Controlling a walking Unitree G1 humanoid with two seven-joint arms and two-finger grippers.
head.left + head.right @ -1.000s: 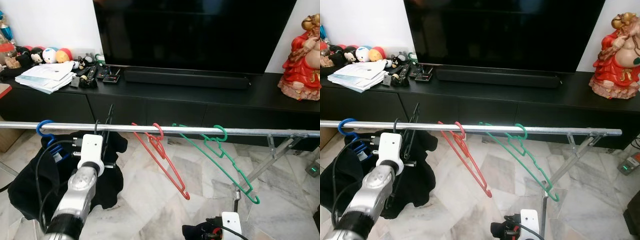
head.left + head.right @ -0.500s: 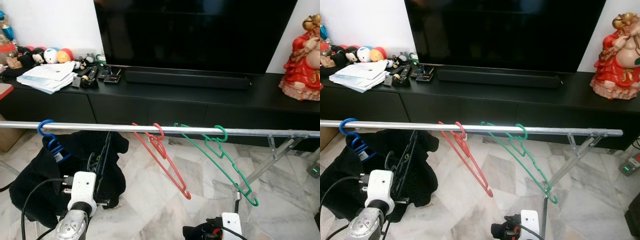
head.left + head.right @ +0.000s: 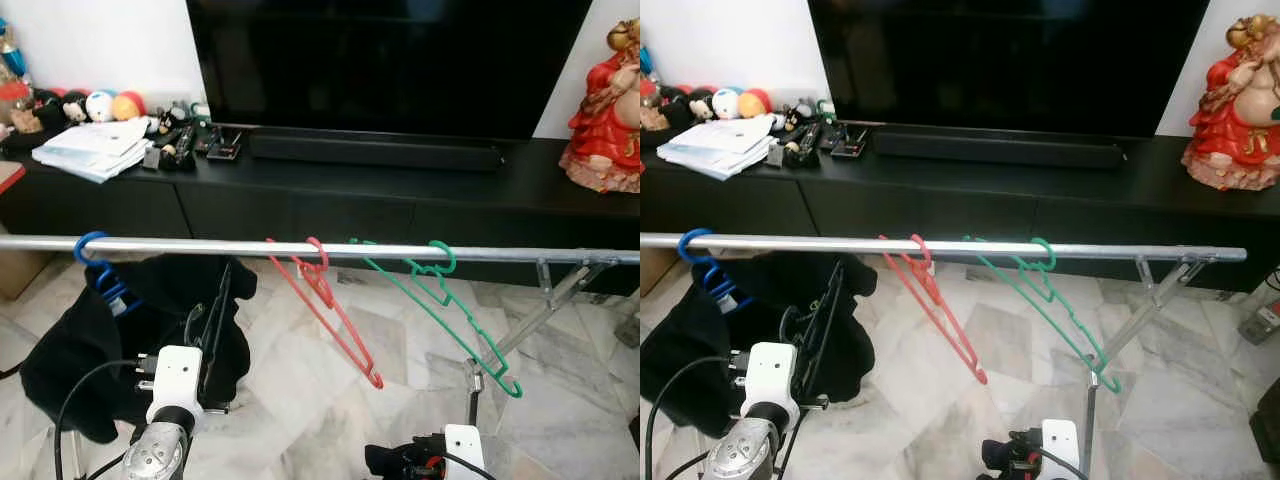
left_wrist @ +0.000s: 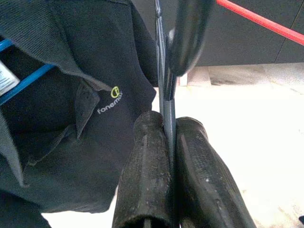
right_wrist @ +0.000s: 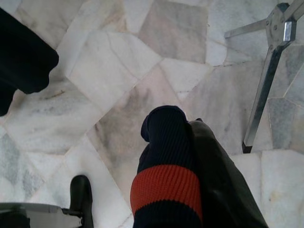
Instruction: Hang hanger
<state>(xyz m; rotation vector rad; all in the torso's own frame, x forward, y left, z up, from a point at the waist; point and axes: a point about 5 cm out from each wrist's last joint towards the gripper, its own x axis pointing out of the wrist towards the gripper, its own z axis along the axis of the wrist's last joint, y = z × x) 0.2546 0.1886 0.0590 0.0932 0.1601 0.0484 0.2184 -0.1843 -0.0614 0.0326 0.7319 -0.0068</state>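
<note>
Left end effector (image 4: 166,156) is clenching its ribbed black fingers (image 4: 145,175) on a thin black wire hanger (image 3: 213,325), holding it below the silver metal rail (image 3: 220,246), beside the black polo shirt (image 3: 90,350) on a blue hanger (image 3: 95,265). Red plastic hanger (image 3: 325,310) and green hanger (image 3: 445,310) are hanging slanted on the rail. Right end effector (image 5: 183,166) is holding nothing, with a navy ribbed cover with a red band (image 5: 164,185) on one finger, over the marble floor (image 5: 118,71).

Black hanger (image 3: 213,322) below the rail (image 3: 300,247)
Thin, dark, upright; its lower edge is clamped in the left tool (image 4: 170,156).
</note>
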